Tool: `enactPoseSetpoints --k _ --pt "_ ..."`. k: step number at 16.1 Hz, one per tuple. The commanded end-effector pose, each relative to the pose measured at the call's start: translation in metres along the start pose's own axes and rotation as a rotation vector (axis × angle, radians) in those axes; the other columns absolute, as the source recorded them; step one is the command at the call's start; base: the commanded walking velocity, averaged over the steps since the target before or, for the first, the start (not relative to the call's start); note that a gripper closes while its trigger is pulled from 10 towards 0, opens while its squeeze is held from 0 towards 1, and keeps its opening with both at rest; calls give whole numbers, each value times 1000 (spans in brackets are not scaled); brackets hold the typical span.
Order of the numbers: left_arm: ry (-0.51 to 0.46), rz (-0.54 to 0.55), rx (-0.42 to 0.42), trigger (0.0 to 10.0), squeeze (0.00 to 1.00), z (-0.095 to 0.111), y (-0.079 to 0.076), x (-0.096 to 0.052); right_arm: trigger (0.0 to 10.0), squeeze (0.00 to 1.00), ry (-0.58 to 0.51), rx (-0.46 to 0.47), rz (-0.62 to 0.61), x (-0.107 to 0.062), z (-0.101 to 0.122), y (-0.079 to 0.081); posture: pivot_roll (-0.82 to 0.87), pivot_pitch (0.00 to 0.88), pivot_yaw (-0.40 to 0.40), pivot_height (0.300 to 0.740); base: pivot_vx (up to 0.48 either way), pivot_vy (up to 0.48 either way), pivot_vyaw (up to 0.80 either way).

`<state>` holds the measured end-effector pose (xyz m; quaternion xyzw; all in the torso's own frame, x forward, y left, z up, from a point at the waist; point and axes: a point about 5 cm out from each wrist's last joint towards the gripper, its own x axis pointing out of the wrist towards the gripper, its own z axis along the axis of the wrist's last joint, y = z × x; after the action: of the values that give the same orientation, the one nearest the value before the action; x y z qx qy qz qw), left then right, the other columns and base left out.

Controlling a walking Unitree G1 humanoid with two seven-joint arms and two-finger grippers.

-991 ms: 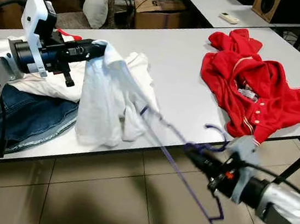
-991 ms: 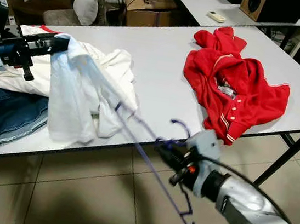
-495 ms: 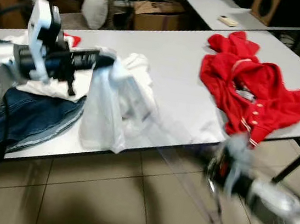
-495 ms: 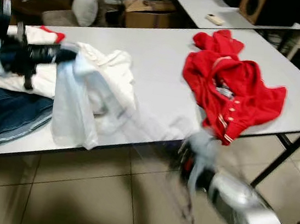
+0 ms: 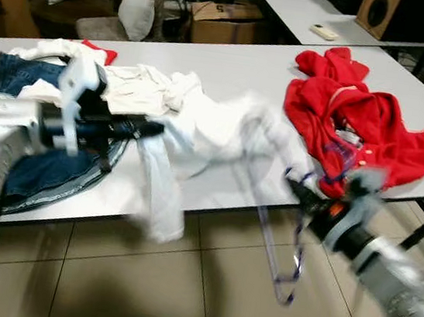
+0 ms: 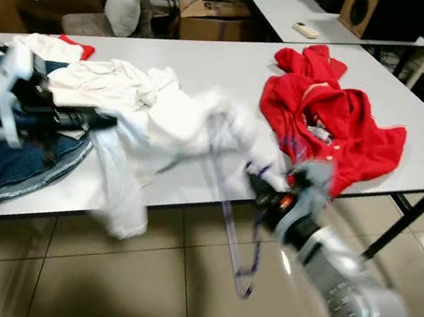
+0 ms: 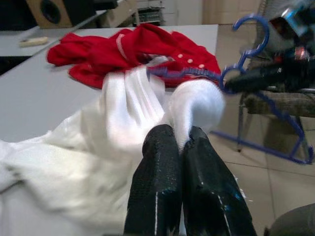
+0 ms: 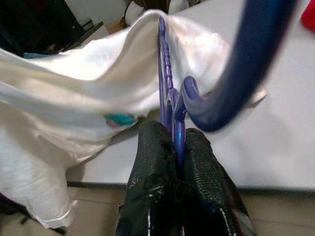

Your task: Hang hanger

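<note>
A white shirt stretches over the front of the white table between my two grippers. My left gripper is shut on the shirt's left part, and the cloth bunches at its fingertips. My right gripper, just off the table's front edge, is shut on a blue-purple hanger. One hanger arm runs up into the shirt, and the rest hangs below the table edge. The hanger sits pinched between the right fingers. The frames are blurred.
A red garment lies on the table's right side, close behind the right gripper. Blue jeans and more white clothes lie on the left. A cardboard box, cushions and a second table stand behind. Tiled floor spreads in front.
My left gripper has swung right and down, pulling the white shirt across the table front. My right gripper has lifted the hanger to the table edge, into the shirt.
</note>
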<state>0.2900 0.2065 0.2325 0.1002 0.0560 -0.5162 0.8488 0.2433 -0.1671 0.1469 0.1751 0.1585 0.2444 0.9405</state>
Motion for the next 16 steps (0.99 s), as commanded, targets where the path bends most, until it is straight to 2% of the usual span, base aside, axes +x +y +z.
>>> enactPoseSetpoints --k 1,4,6,9,10,13,15,16 --pt "-11 5 27 0 0 4 -3 6 10000 0 -22 35 17 1 4 2 -105 0 42 740 0 0 0" --pt "-136 108 97 0 0 21 5 12 10000 0 1 168 2 -2 -9 -4 -103 0 33 740 0 0 0" --pt "-238 160 127 0 0 37 9 13 10000 0 57 191 27 -8 -24 -5 -102 0 30 740 0 0 0" --pt "-287 143 128 0 0 41 6 16 10000 0 68 197 54 -11 -29 -3 -108 0 29 740 0 0 0" --pt "-309 102 128 0 0 44 1 18 10000 0 54 216 97 -13 -29 0 -110 0 26 740 0 0 0" --pt "-325 104 138 0 0 46 0 21 10000 0 54 217 139 -14 -28 4 -111 0 19 740 0 0 0" --pt "-352 40 127 0 0 50 -9 24 10000 0 24 261 103 -11 -25 -2 -111 0 18 740 0 0 0" --pt "-307 -48 83 0 0 44 -18 26 10000 0 5 315 16 -5 -25 -15 -108 0 15 740 0 0 0"
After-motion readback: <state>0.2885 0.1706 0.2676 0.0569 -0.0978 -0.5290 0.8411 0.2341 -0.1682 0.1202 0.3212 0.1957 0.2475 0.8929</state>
